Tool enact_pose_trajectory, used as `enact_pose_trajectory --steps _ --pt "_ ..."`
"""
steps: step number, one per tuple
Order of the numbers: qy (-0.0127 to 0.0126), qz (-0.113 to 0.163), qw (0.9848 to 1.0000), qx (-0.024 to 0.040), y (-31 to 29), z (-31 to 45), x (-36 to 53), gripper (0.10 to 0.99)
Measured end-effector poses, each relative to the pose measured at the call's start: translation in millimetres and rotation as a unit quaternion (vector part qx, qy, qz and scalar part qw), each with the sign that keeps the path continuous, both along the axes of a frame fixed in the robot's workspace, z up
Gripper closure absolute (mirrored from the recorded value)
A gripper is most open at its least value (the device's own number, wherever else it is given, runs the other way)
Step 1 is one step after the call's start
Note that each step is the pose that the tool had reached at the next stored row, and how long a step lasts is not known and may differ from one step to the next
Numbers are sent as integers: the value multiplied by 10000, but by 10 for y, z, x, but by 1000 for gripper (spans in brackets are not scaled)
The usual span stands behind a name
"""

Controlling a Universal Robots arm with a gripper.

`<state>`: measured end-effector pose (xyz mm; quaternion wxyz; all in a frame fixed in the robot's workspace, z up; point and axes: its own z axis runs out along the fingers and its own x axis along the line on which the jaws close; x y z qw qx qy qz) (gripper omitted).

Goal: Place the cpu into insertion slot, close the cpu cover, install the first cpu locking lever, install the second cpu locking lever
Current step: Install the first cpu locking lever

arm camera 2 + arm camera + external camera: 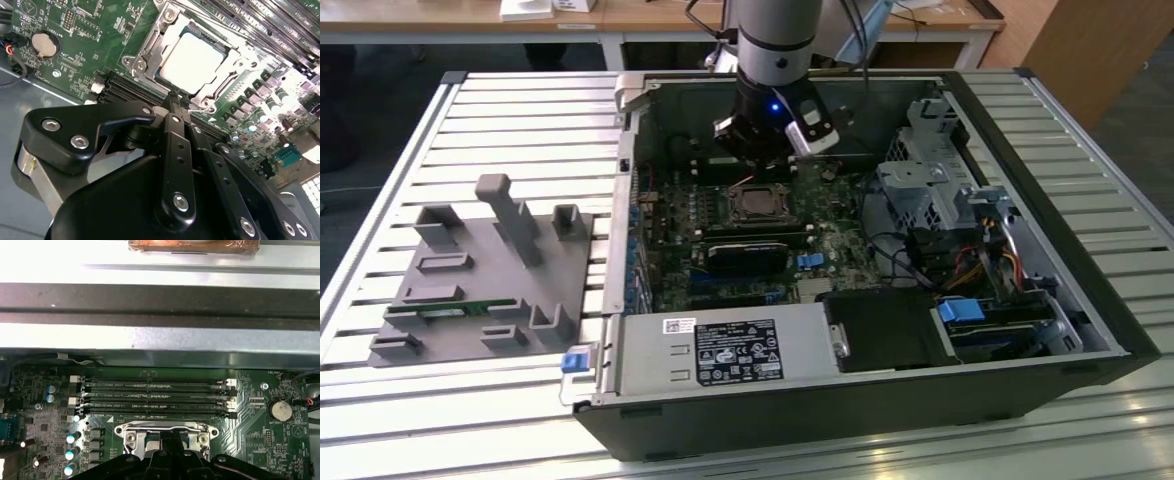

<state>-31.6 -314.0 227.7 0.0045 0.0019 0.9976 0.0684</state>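
The cpu [192, 57] shows its dull silver top inside the insertion slot [758, 203] on the green board. The cpu cover [150, 45], a silver frame, lies flat around the chip. My gripper [175, 99] hangs just beside the slot's edge on the side of the long memory slots, its black fingers [172, 130] pressed together with nothing visible between them. In the first wrist view the gripper [170, 444] stands over the cover's frame [127, 432] and hides the chip. In the exterior view the gripper [767, 160] is low inside the case, just behind the slot.
Long memory slots [155, 395] run beside the socket. A coin battery [45, 44] sits on the board. The case's metal wall [160, 335] rises close behind. A labelled power supply box [720, 350] and drive cage [934, 190] flank the board; a grey fixture [494, 270] lies outside.
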Motion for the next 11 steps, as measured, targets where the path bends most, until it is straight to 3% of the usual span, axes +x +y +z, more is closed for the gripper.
enact_pose_trajectory --steps 11 --pt "0 0 10000 2 84 -16 0 980"
